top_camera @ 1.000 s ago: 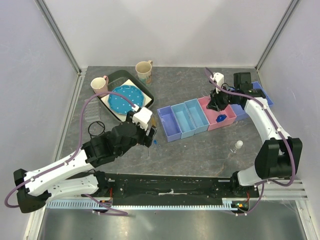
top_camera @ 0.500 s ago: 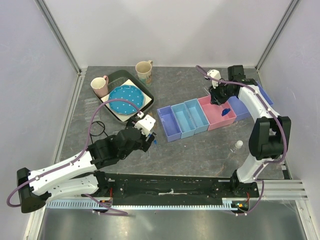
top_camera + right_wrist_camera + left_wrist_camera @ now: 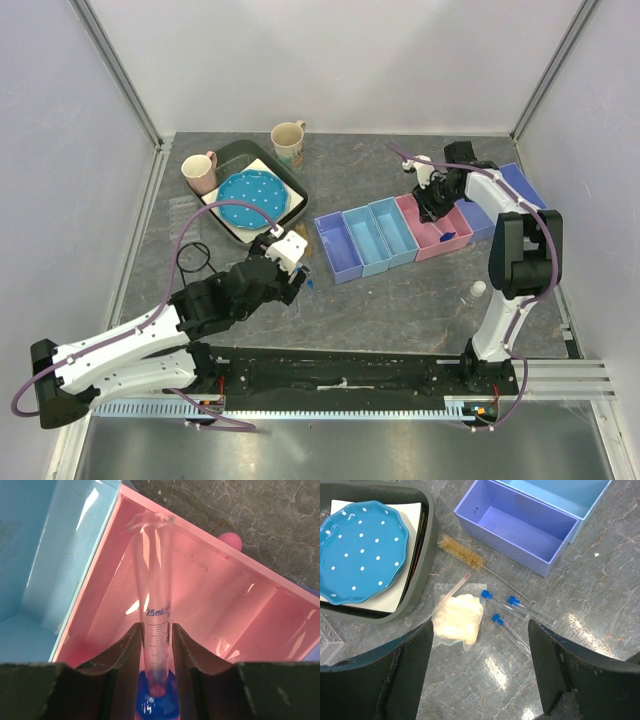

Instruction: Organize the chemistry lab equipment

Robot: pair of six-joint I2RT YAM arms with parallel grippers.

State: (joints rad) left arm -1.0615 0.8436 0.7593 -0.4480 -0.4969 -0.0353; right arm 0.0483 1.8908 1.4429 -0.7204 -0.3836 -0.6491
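Fingers of the right gripper (image 3: 157,630) press both sides of the thin cylinder (image 3: 152,570), seemingly clamped, over the pink bin (image 3: 225,615). Left gripper (image 3: 480,640), jaws wide apart, hovers above the whitish bag (image 3: 457,617) and blue-capped tubes (image 3: 512,612).

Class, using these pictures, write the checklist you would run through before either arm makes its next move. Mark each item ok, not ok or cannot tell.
1. Grip: right gripper closed on the cylinder: ok.
2. Place: cylinder over the pink bin, not a neighbouring bin: ok.
3. Support: cylinder resting on the bin floor, safe to let go: cannot tell.
4. Readiness: left gripper open: ok.
5. Aim: left gripper above the tubes and bag, touching neither: ok.
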